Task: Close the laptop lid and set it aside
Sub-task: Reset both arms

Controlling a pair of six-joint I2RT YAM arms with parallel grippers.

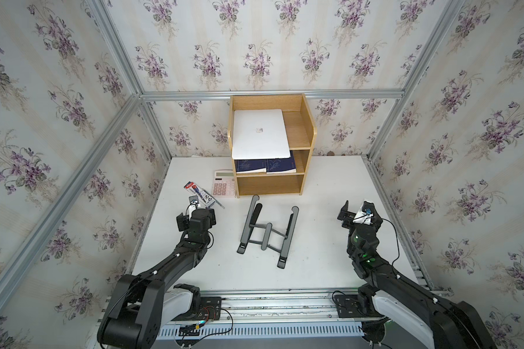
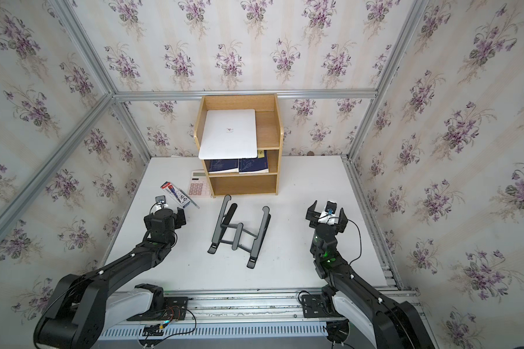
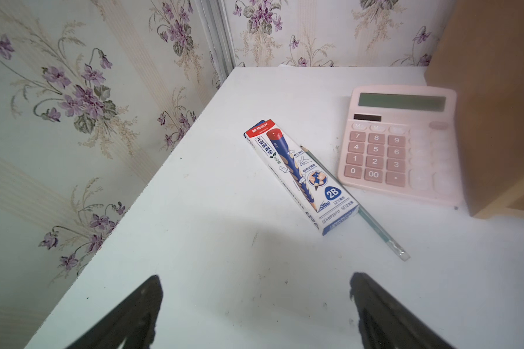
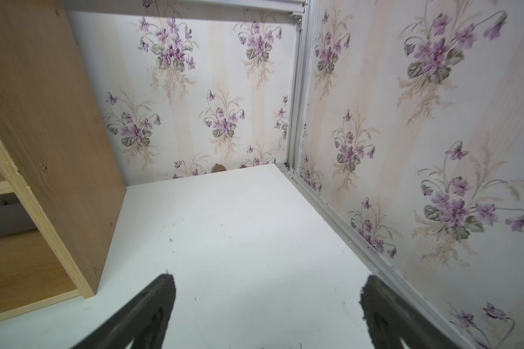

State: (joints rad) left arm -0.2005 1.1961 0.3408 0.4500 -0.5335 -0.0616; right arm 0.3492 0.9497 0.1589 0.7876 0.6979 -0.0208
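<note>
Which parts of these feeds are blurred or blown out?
Left wrist view: calculator blurred along its side by the wooden shelf. Right wrist view: right gripper out of focus, table sharp. Both top views: laptop lid glaringly bright, logo faint.

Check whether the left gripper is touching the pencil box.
Apart. In the left wrist view, bare table separates the pencil box from the left gripper, whose jaws stand open.

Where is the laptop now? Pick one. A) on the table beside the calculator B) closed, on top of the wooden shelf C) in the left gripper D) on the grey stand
B: in both top views the laptop lies shut on the wooden shelf, on its top tier; the grey stand is bare.
</note>
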